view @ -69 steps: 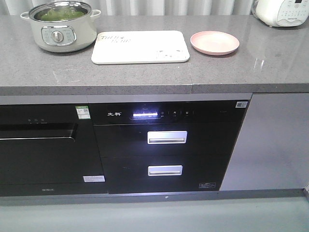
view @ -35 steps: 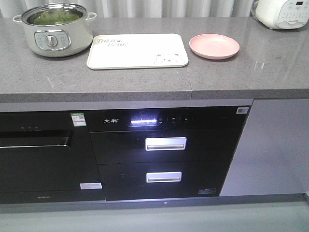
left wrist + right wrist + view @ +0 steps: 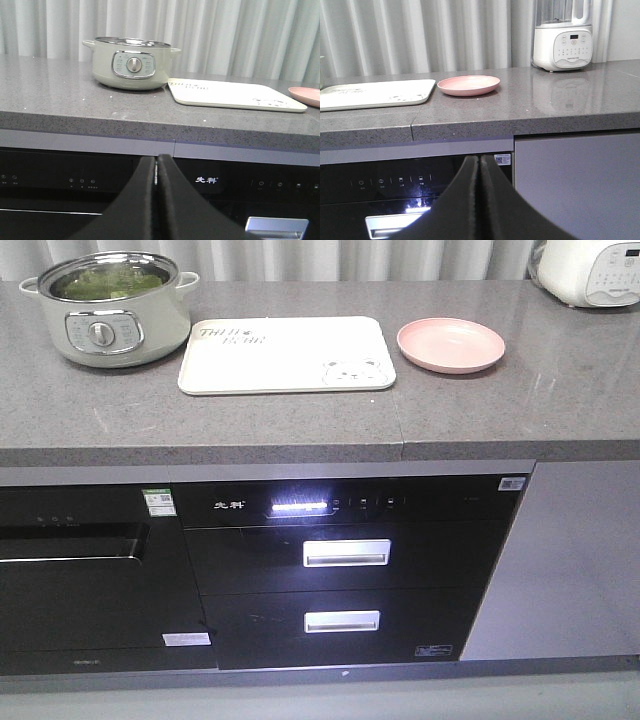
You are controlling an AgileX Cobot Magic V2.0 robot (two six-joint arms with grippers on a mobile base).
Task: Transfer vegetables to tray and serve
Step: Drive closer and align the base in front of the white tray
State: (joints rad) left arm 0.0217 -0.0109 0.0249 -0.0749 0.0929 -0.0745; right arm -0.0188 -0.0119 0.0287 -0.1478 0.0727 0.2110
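Exterior front-facing view: a grey stone countertop [image 3: 520, 390] runs across the frame above black built-in kitchen units. At the upper left stands a pale green electric pot [image 3: 110, 325] with a round dial on its front. The vegetables [image 3: 105, 282], bright green leaves, lie inside it. Just right of the pot, and apart from it, the cream-white tray [image 3: 285, 365] lies flat. It has lettering at its upper left corner and a bear face at its lower right corner. Near the tray's right side sits a round pink plate [image 3: 450, 345]. A white countertop appliance [image 3: 590, 270] is cut off by the upper right corner. Below the counter, a black oven door [image 3: 80, 570] fills the lower left. A black two-drawer unit [image 3: 340, 580] with a glowing strip on its panel sits in the lower middle.

Left wrist view: the left gripper [image 3: 156, 160] rises from the bottom centre, its two black fingers pressed together with nothing between them. The pot and tray appear above it in the frame.

Right wrist view: the right gripper [image 3: 479, 160] looks the same, fingers pressed together and empty, at the bottom centre. The tray, plate and white appliance line the counter above it.
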